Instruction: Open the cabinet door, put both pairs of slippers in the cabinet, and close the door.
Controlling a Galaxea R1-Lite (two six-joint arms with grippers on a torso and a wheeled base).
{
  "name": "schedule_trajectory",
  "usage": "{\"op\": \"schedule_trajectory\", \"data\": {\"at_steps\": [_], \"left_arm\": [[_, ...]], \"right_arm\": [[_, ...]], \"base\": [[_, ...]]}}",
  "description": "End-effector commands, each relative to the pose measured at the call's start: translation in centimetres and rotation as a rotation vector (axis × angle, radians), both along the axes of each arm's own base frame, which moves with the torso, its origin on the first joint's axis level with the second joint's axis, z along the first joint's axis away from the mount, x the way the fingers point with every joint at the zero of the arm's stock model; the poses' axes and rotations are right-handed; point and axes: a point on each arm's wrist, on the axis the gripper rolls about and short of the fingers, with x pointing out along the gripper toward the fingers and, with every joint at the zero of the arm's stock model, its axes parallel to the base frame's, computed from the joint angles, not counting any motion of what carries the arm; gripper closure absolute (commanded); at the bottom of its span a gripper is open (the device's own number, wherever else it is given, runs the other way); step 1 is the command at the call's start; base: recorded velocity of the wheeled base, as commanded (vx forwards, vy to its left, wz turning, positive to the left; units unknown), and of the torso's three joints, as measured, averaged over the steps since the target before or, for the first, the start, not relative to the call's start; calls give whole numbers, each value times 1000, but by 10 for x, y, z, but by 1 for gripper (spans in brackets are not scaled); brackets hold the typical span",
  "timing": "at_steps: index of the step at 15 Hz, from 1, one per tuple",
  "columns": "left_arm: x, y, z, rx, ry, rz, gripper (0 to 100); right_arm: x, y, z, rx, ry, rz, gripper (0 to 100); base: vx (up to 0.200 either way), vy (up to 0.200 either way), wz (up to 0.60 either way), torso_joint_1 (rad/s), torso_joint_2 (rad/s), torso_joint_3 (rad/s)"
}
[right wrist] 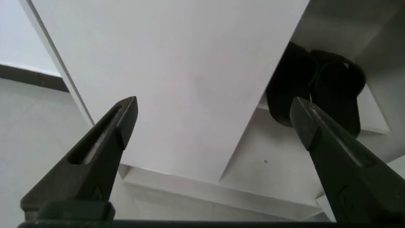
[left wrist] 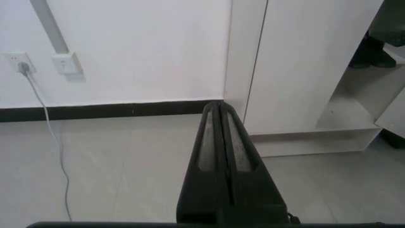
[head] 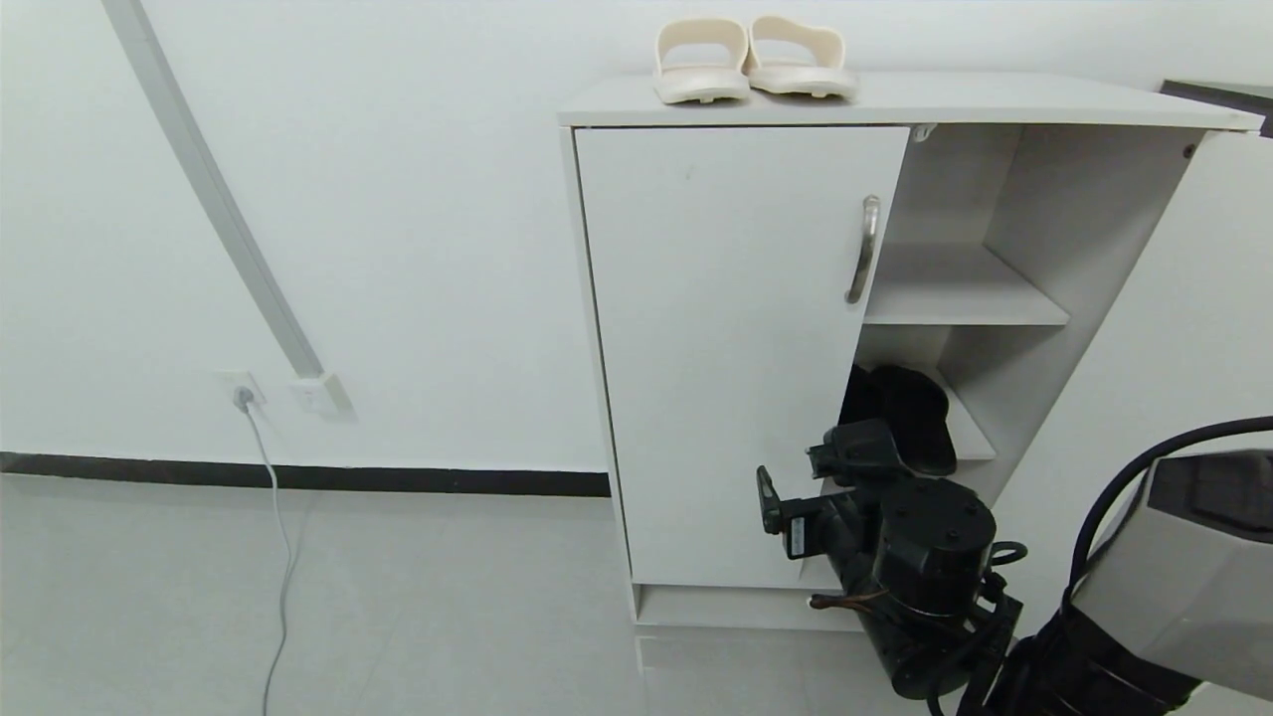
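Black slippers (head: 910, 418): lower shelf (head: 973, 440), apparently stowed. Cream slippers (head: 753, 62): cabinet top (head: 995, 99), back edge, likely awaiting pickup. Right claw (head: 808, 477) wide, empty; left claw (left wrist: 219, 130) closed, idle.

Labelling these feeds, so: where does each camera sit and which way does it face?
Head view: on the head, facing forward and down at the cabinet, beige slippers on top, black slippers on a lower shelf; the open right gripper shows low right.
Left wrist view: behind the shut left gripper, facing floor, wall socket and the closed door.
Right wrist view: behind the right gripper's open fingers, facing that door's lower part.
Shared: all three show the closed door and black slippers.
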Motion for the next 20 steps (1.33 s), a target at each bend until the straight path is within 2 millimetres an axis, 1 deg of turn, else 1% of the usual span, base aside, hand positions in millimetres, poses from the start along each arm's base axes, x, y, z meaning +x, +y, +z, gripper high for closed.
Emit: {"op": "schedule_trajectory", "data": {"at_steps": [1,5,10,20], "left_arm": [[0,0,0,-1,-2,0,100],[0,0,0,-1,-2,0,100],[0,0,1,-1,-3,0,100],[0,0,0,-1,-2,0,100]], "right_arm": [[0,0,-2,-6,6,0,0],[0,-1,4,1,-8,-1,0],[-1,-3,-2,-8,0,-6,0],[0,-3,-3,-14,3,-7,0]], "base": [[0,0,0,22,-251,-359],[0,0,0,52,-489,-366],[0,0,0,117,-455,-343],[0,0,0,173,-490,-318]]}}
